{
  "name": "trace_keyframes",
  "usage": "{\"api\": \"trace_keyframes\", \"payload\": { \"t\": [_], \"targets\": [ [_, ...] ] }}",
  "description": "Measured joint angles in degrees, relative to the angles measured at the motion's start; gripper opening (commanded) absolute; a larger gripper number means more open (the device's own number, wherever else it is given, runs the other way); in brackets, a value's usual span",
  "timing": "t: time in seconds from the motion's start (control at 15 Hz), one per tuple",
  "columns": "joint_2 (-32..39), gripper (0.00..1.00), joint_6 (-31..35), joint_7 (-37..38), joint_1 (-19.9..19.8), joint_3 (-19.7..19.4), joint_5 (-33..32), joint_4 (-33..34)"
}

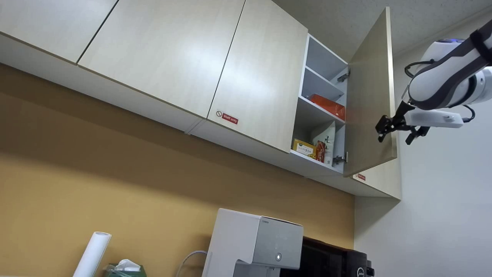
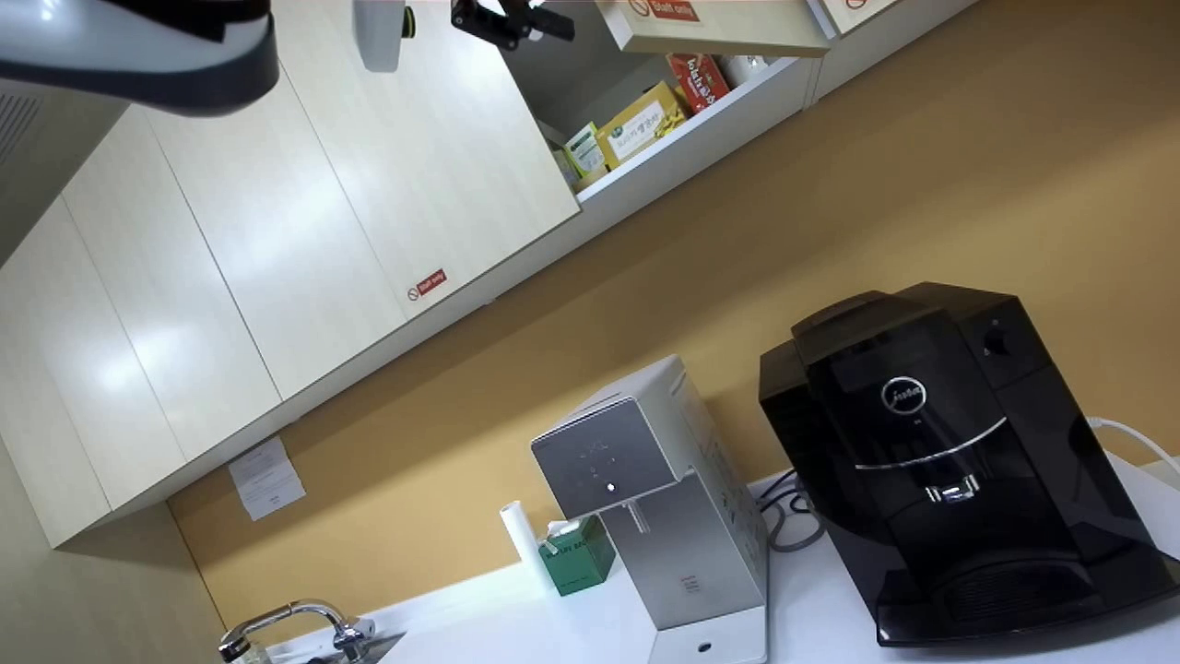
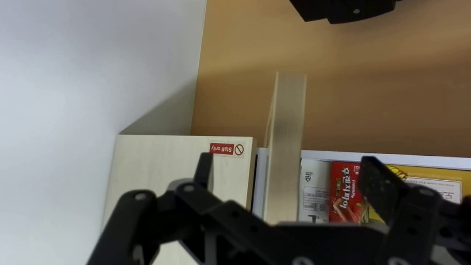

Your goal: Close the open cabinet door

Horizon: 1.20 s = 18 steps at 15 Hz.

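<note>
The cabinet door (image 1: 371,104), a tall narrow beige panel, stands swung wide open on its right-hand hinges in an exterior view. Its lower end with a red label shows at the top of an exterior view (image 2: 747,23). In the wrist view its free edge (image 3: 285,147) runs upright between the fingers. My gripper (image 1: 395,139) is open, its fingers on either side of the door's free edge near the bottom. The gripper also shows at the top of an exterior view (image 2: 535,32) and in the wrist view (image 3: 287,162). Both fingers look apart from the door; contact cannot be told.
The cabinet interior holds a yellow box (image 1: 303,148), a red box (image 3: 346,191) and an orange item (image 1: 328,105). A shut labelled door (image 3: 184,158) and a white wall (image 1: 442,184) are beside the open door. A water dispenser (image 2: 645,498) and black coffee machine (image 2: 940,480) stand below.
</note>
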Motion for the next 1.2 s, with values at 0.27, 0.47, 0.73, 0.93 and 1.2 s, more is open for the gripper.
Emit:
{"api": "trace_keyframes", "payload": {
  "t": [0.27,0.47,0.73,0.93,1.2],
  "targets": [
    [0.5,1.00,5.8,-2.0,-0.3,0.0,0.9,-1.5],
    [1.3,1.00,8.8,-3.1,-0.8,0.4,0.9,-1.8],
    [1.6,1.00,8.9,-3.6,-1.3,0.9,1.8,-1.8],
    [1.6,1.00,9.0,-3.6,-4.2,3.1,2.2,-1.8],
    [1.5,0.66,9.8,-3.3,-9.4,7.6,2.2,-1.8]
  ]
}}
